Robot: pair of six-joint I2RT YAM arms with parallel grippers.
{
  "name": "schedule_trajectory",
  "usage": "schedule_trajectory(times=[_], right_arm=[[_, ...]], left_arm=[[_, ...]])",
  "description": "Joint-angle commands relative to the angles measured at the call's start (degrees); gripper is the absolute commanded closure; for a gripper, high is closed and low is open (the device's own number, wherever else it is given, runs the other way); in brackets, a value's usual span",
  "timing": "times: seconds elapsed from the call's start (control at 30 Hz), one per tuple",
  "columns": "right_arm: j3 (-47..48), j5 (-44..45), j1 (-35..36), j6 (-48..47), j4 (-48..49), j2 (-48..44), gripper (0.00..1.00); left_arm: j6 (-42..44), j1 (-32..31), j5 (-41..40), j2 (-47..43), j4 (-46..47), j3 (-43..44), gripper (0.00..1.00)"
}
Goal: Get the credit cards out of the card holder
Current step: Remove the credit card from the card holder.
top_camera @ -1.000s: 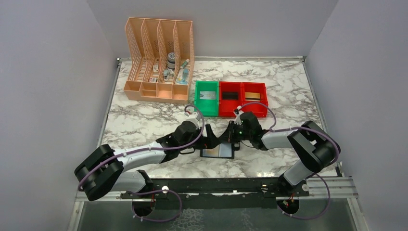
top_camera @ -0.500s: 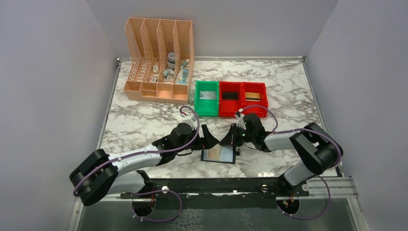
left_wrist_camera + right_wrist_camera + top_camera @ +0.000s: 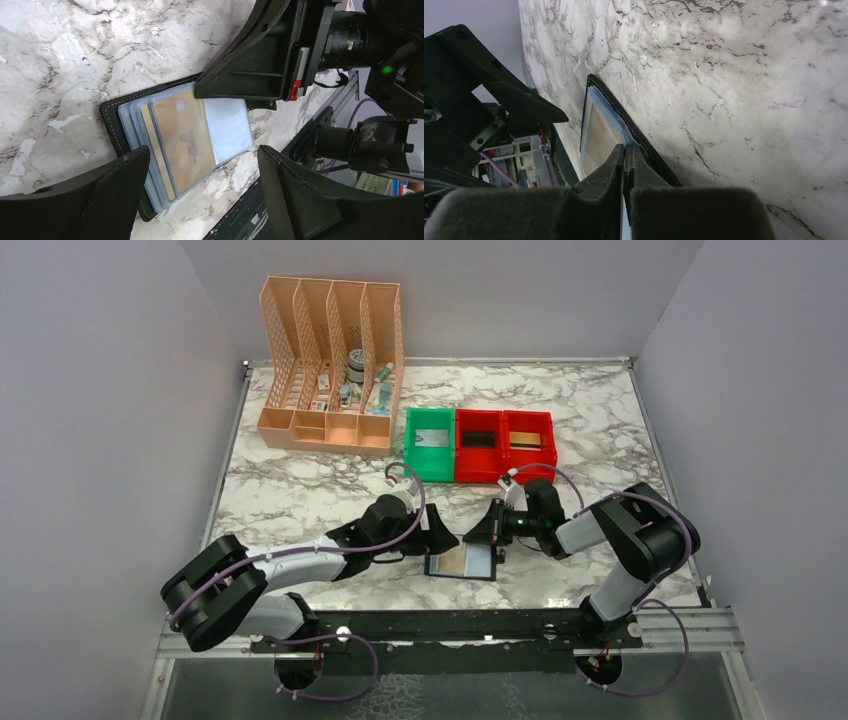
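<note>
The black card holder (image 3: 461, 563) lies open on the marble near the front edge. Its grey-blue sleeves hold a tan credit card (image 3: 455, 560). The left wrist view shows the holder (image 3: 112, 125), the tan card (image 3: 182, 135) and a second tan edge under it. My left gripper (image 3: 440, 538) is open above the holder, a finger on each side (image 3: 200, 165). My right gripper (image 3: 492, 532) is shut at the holder's far edge (image 3: 626, 149), pinching a thin inner sleeve beside the black stitched cover (image 3: 655, 159). A white card shows beside the tan card.
A peach lattice organizer (image 3: 330, 370) stands at the back left. A green bin (image 3: 412, 445) and two red bins (image 3: 505, 478) sit behind the grippers, with flat items inside. The black front rail (image 3: 480, 620) runs just past the holder.
The holder is still open and still shows the tan card, and it has slid slightly right. My right gripper moved right with its edge. My left gripper shifted a little.
</note>
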Motion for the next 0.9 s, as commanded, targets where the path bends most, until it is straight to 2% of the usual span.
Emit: schedule_trajectory(times=[0.0, 0.23, 0.47, 0.67, 0.8, 0.87], right_arm=[[-2.0, -4.9, -2.1, -1.8, 5.0, 1.9, 0.99], [-2.8, -9.5, -2.4, -0.8, 9.7, -0.8, 0.99], [-0.7, -10.3, -2.5, -6.5, 0.5, -7.1, 0.99], [1.5, -10.6, -2.5, -7.2, -2.7, -6.7, 0.99], [2.1, -11.1, -2.5, -4.1, -0.9, -4.2, 0.99], [3.1, -10.7, -2.5, -3.7, -1.6, -2.5, 0.96]], left_arm=[[-0.2, 0.2, 3.9, 1.6, 4.1, 1.1, 0.19], [-0.2, 0.3, 3.8, 2.1, 4.7, 1.2, 0.21], [0.0, 0.2, 1.0, -0.8, 4.7, 0.0, 0.21], [0.5, 0.3, 0.8, -1.9, 4.7, -0.1, 0.21], [1.3, 0.2, 1.4, -2.0, 4.7, 0.1, 0.21], [1.0, 0.2, 1.9, -1.4, 4.5, 0.5, 0.21]])
